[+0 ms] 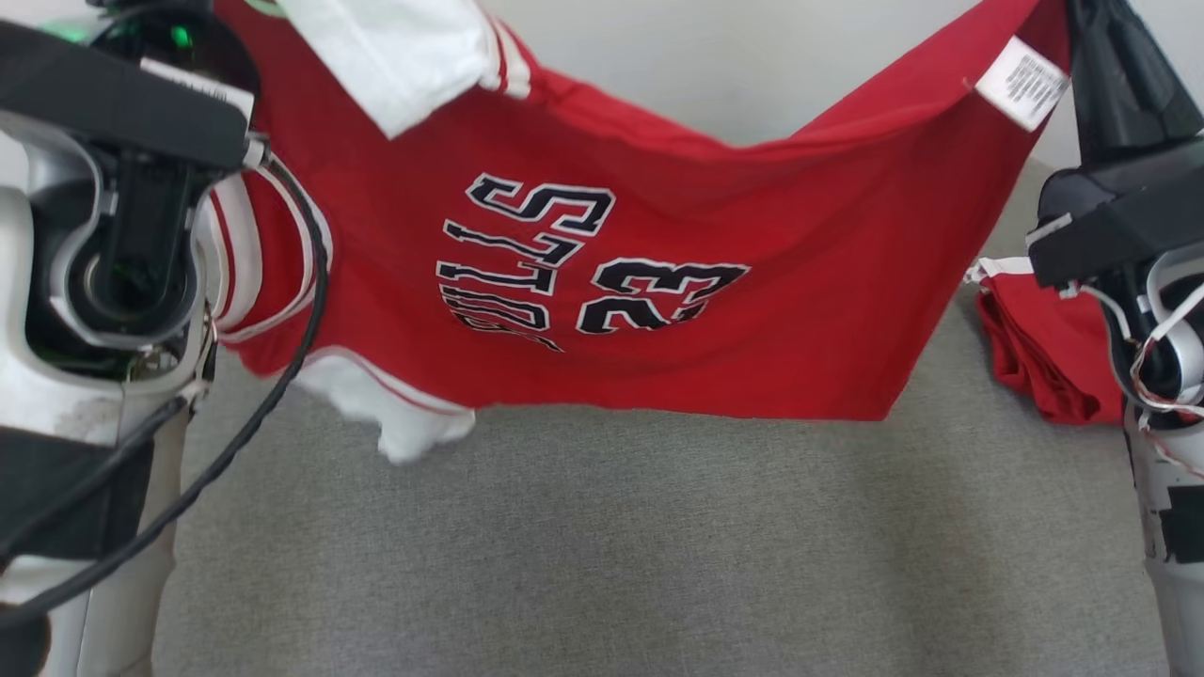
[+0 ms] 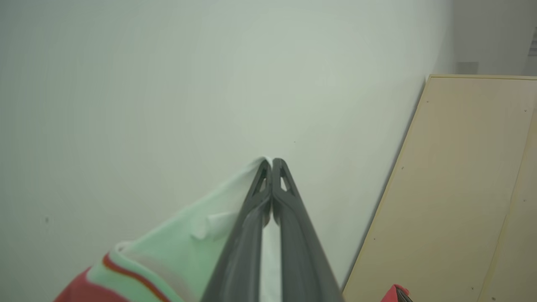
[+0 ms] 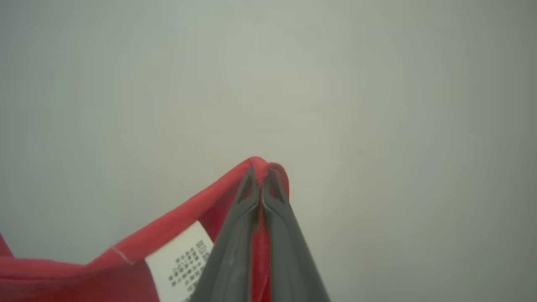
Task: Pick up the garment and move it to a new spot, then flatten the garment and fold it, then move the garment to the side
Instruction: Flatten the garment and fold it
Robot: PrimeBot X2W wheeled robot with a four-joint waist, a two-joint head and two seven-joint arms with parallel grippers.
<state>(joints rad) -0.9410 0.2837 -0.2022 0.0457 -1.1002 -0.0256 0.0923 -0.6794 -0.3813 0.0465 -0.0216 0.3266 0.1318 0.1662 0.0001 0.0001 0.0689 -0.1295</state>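
The left fingers [image 2: 289, 218] clench the white sleeve [image 2: 201, 235] of the red jersey [image 1: 752, 310], the right fingers [image 3: 281, 235] its labelled corner, stretching it over the grey surface [image 1: 602, 555], likely for flattening.

You'll see a grey woven cloth surface [image 1: 602, 545] across the lower half of the head view, with a crumpled red cloth with white trim [image 1: 1044, 357] lying on it at the right edge. At the right of the left wrist view, a beige board [image 2: 461, 188] sits against the pale wall [image 2: 168, 84].
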